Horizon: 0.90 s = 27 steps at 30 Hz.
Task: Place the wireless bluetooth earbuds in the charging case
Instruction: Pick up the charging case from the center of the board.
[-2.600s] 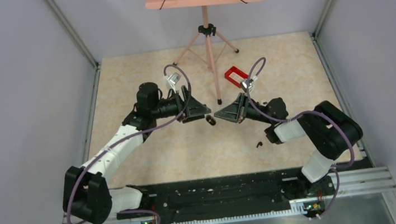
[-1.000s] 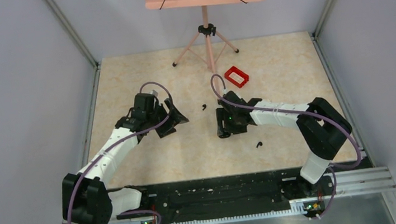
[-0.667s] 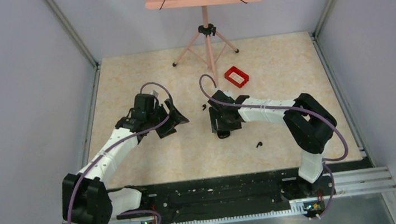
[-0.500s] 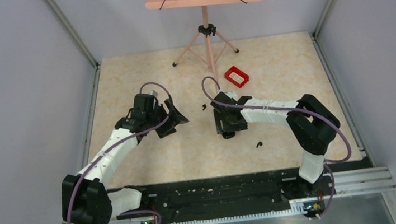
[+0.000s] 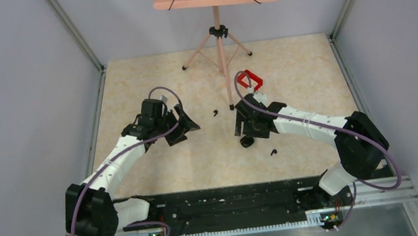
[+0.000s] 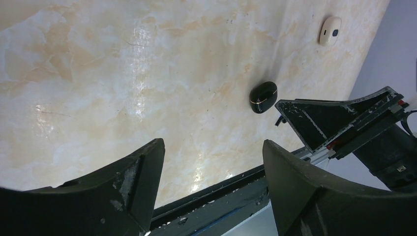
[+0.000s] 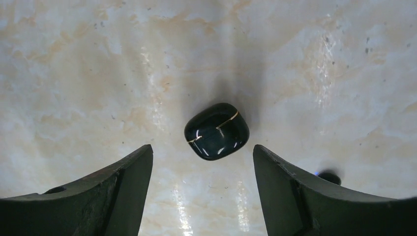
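Observation:
The charging case, glossy black with its lid shut along a thin gold seam, lies on the marble table just beyond my right gripper, which is open and touches nothing. From above, the case sits right below that gripper. One earbud lies between the two arms. The other earbud lies nearer the front, and it peeks out behind my right finger as a dark earbud. My left gripper hovers open and empty to the left, and its view shows the case far off.
A red rectangular tray sits behind the right arm, partly crossed by its cable. A pink tripod stand rises at the back centre. A small white oval object lies near the right wall. Black rails line the near edge.
My right arm has swung to the right and its jaws have opened wide; the case now shows just past its fingertips. The left arm has moved down and to the left.

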Each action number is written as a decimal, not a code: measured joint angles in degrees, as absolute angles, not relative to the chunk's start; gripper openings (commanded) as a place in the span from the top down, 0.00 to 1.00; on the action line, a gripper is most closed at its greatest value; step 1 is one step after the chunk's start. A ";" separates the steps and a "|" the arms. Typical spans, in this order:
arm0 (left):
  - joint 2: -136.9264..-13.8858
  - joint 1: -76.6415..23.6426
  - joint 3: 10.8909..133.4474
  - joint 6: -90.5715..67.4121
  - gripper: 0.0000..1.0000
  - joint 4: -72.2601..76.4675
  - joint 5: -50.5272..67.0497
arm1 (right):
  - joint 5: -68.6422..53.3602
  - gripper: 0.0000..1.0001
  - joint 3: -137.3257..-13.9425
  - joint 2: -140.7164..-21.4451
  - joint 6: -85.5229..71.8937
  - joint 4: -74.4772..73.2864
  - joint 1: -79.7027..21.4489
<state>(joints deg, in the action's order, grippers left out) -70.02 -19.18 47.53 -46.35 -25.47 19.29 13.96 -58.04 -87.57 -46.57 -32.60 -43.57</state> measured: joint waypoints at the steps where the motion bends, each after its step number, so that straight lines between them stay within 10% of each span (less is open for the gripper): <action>1: -70.02 -19.18 47.51 -46.35 0.22 -25.45 19.33 | 13.93 0.28 -57.32 -87.26 -48.90 -32.36 -43.42; 19: -69.89 -19.18 46.35 -46.33 0.22 -25.10 19.64 | 12.03 0.42 -56.36 -95.81 -66.00 -27.55 -42.68; 27: -69.63 -19.18 46.17 -45.58 0.21 -24.99 19.94 | 10.33 0.75 -59.05 -98.63 -62.02 -25.87 -42.63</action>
